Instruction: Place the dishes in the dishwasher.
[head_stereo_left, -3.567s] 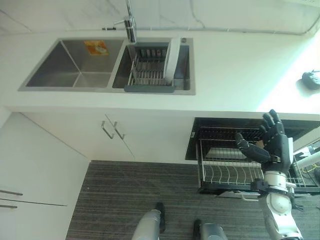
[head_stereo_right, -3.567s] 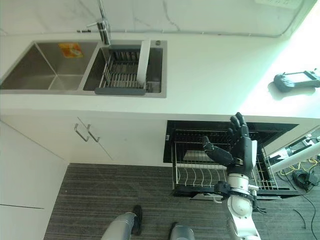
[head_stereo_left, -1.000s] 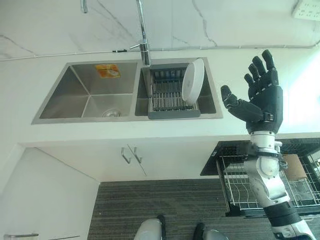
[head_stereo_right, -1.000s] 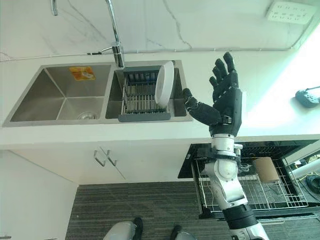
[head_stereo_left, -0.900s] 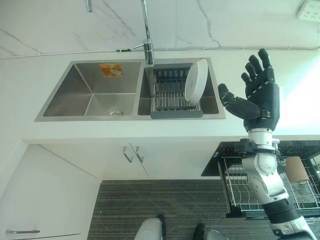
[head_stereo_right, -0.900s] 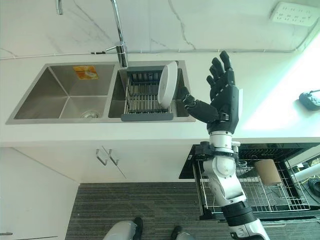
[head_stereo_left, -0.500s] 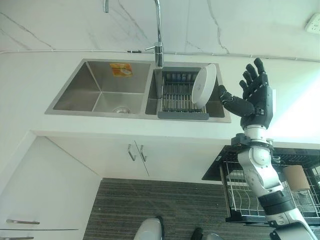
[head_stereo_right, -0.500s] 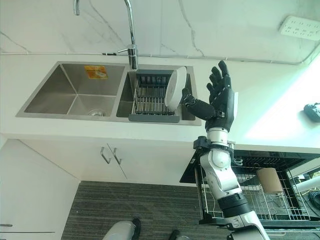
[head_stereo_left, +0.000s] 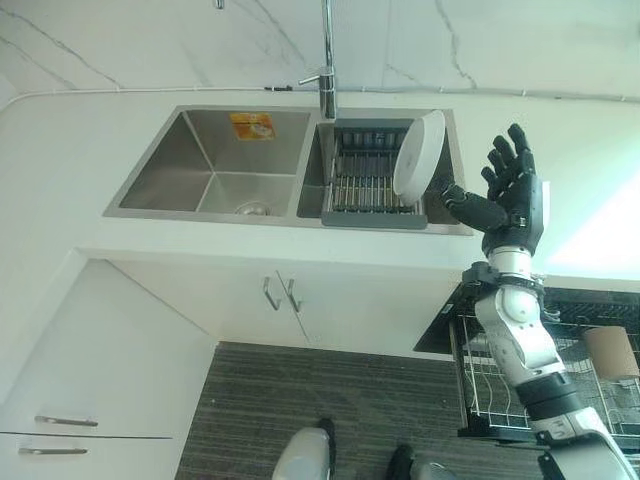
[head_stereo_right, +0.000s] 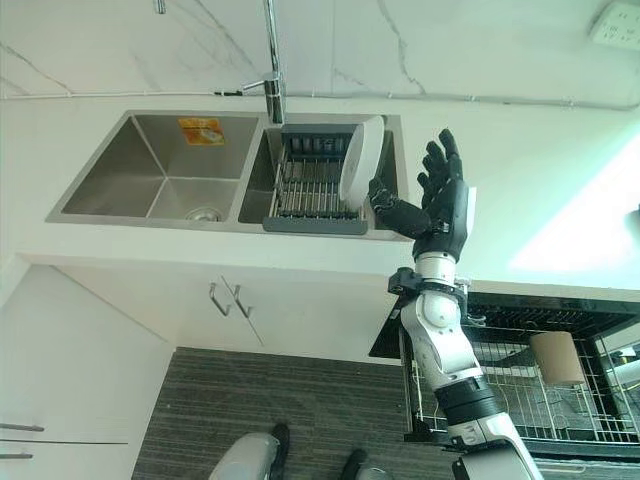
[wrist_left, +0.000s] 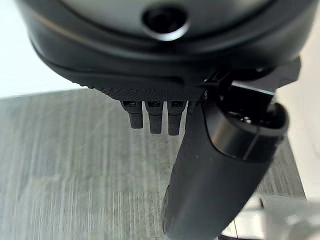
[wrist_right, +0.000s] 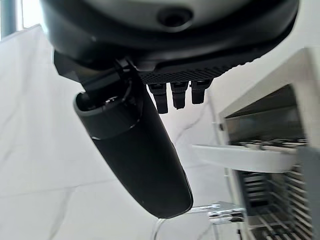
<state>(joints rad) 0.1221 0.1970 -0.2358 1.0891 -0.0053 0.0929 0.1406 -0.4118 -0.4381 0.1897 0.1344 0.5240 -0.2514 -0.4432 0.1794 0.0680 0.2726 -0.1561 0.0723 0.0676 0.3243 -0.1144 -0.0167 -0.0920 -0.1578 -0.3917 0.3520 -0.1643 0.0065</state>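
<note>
White round plate (head_stereo_left: 419, 156) stands on edge in the grey wire drying rack (head_stereo_left: 365, 182) in the steel sink's (head_stereo_left: 215, 165) right basin, just beside the thumb of the right hand (head_stereo_left: 512, 203). Hand spread wide, fingers straight, holding nothing, seemingly not yet touching the plate. Pulled-out wire dishwasher rack (head_stereo_left: 490, 385), below the hand, awaits it; transfer judged not begun.
</note>
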